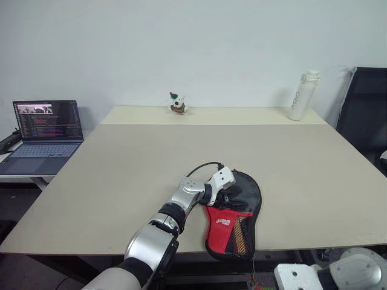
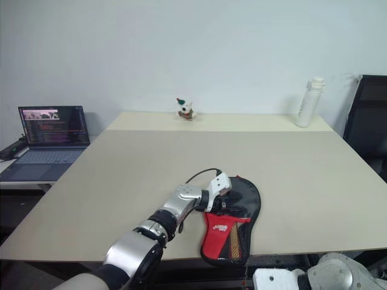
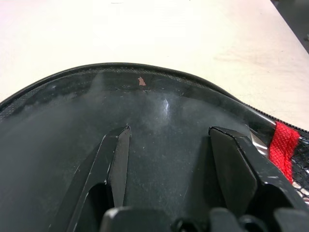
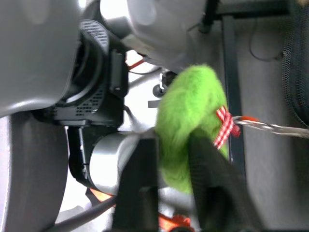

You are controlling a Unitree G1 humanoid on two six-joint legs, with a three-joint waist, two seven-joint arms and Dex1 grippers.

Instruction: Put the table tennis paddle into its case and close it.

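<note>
The case [image 1: 234, 220] lies under the left tool [image 1: 233, 192], whose spread fingers seemingly press its black top.

A white logo [image 1: 223, 222] is printed on the red lower part of the case [image 1: 233, 220], lower centre of the frame; its characters are illegible. The white bottle [image 1: 300, 95], upper right, carries vertical lettering that is also illegible. The laptop [image 1: 45, 134] screen, at left, shows lines of text too small to read.

An office: open laptop [image 1: 47, 134] showing code, black chair [image 1: 364, 118], plain table [image 1: 151, 169].
</note>
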